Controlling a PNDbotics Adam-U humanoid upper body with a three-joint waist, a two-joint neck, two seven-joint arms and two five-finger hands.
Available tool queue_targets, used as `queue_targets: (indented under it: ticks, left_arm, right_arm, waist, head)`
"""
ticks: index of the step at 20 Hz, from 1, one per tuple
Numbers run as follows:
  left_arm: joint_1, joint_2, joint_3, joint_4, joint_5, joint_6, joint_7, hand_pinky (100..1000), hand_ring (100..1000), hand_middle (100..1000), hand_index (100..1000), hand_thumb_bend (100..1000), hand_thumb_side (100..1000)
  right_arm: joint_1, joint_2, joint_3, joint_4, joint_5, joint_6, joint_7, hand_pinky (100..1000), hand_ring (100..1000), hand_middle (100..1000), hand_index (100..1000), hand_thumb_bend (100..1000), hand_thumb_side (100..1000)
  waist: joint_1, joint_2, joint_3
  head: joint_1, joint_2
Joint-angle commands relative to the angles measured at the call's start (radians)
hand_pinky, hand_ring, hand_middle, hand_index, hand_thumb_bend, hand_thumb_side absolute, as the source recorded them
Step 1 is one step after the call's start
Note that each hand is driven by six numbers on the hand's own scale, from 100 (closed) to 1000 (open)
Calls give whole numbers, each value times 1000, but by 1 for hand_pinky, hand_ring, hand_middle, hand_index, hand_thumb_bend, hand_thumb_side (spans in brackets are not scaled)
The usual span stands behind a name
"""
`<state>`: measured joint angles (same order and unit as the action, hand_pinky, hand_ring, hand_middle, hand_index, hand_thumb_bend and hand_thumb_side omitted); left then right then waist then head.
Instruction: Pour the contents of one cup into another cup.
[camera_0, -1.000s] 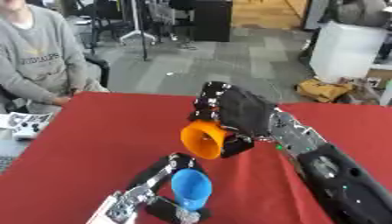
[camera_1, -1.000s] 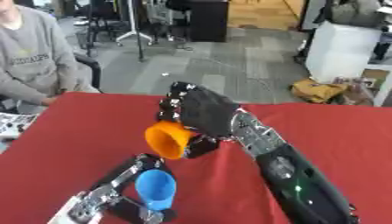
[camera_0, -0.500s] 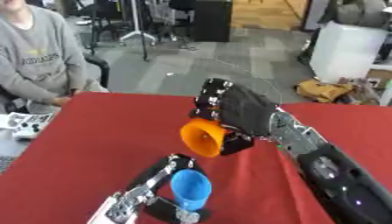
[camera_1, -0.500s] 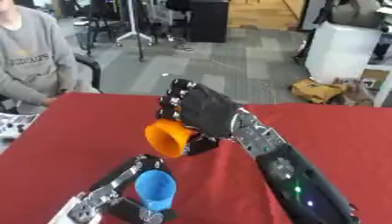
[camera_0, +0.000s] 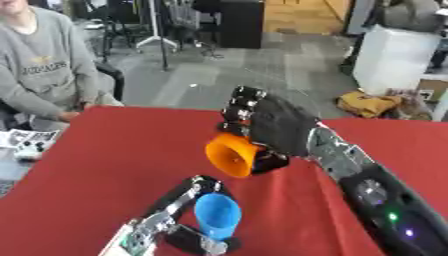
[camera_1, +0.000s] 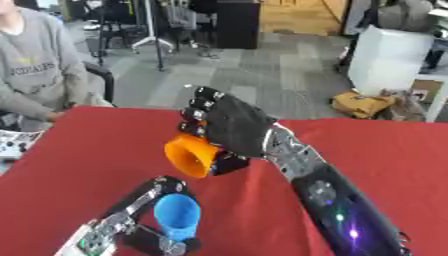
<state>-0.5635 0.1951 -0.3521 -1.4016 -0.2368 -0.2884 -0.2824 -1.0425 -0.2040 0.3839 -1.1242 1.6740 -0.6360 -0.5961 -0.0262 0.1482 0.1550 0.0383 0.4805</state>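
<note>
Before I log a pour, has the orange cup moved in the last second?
No. The orange cup is held at the same spot over the red table, tipped above the blue cup.

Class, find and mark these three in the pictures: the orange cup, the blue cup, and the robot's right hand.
orange cup (camera_0: 231, 155), left eye view, on its tilted mouth.
blue cup (camera_0: 218, 215), left eye view, on its inner wall.
right hand (camera_1: 233, 122), right eye view, on the back of the hand.

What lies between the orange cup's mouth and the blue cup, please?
The left hand's black fingers show between the orange cup and blue cup, in both eye views.
</note>
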Motion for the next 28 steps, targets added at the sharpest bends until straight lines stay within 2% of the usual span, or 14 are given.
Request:
queue_targets:
  ticks: [1,28]
  left_arm:
    - [-11,18,12,-13,2,2,3,268,335,318,579,499,100]
    - [-11,15,15,-5,-1,3,11,270,336,317,580,498,100]
  right_arm:
    - [-25,-15,-3,-13,20,-209,-233,632,487,279,450,100,586]
    - [-26,-9,-2,-4,75,-196,-290,637,504,285,459,100,591]
  waist:
    - [5,-19,-1]
    - [6,-20,0]
  head:
    - [2,-12]
    - [4,-12]
